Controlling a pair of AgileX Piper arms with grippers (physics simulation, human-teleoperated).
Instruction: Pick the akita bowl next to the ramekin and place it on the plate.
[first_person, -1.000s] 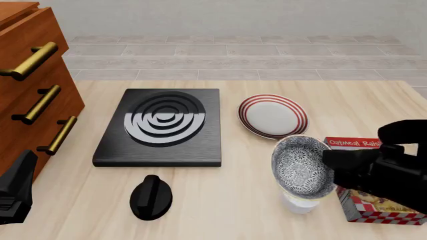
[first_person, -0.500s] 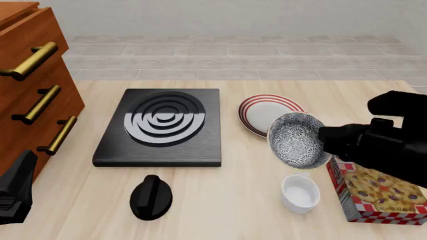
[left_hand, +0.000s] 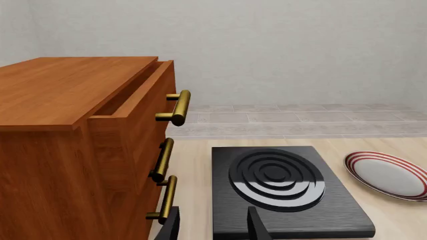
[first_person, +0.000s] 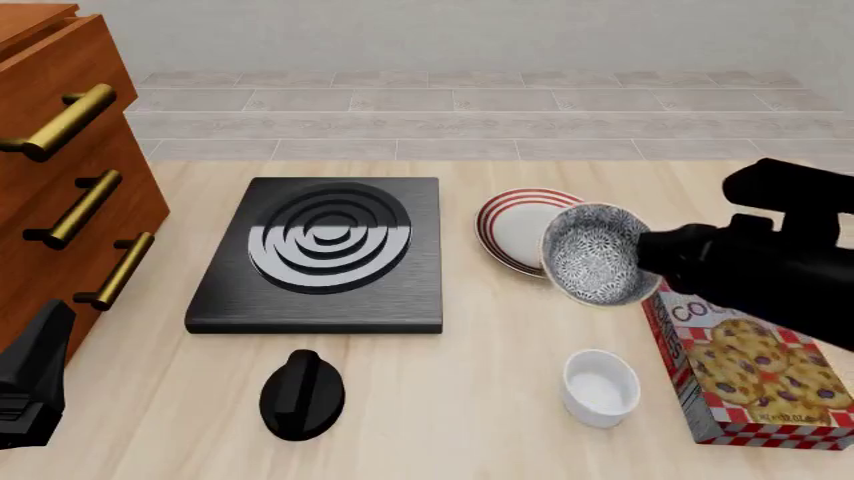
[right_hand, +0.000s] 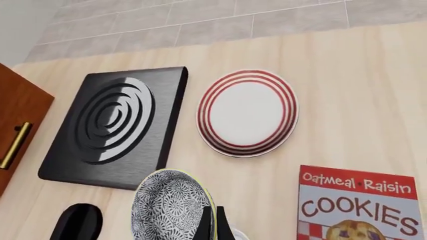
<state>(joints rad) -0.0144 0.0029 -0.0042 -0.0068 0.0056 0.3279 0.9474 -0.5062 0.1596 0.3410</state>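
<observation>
1. The akita bowl (first_person: 597, 254) is off the table (first_person: 454, 400), carried by the right gripper (first_person: 650, 256), whose jaws are clamped on its rim. It is tipped steeply on its side, its patterned inside facing the camera and holding nothing.
2. In the front view the bowl overlaps the near right edge of the plate (first_person: 521, 232); the right wrist view shows the bowl (right_hand: 170, 206) apart from the plate (right_hand: 247, 112), so it hangs above the table rather than resting on it.
3. The plate lies flat beside the black burner slab (first_person: 320, 254), with nothing on it.
4. The ramekin (first_person: 599, 386) stands upright and empty, nearer the camera, just beside the cookie box (first_person: 747, 372).
5. A black knob (first_person: 302, 394) lies in front of the slab.
6. The left gripper (left_hand: 212, 228) sits low by the wooden drawers (first_person: 60, 180), jaws apart, holding nothing.
</observation>
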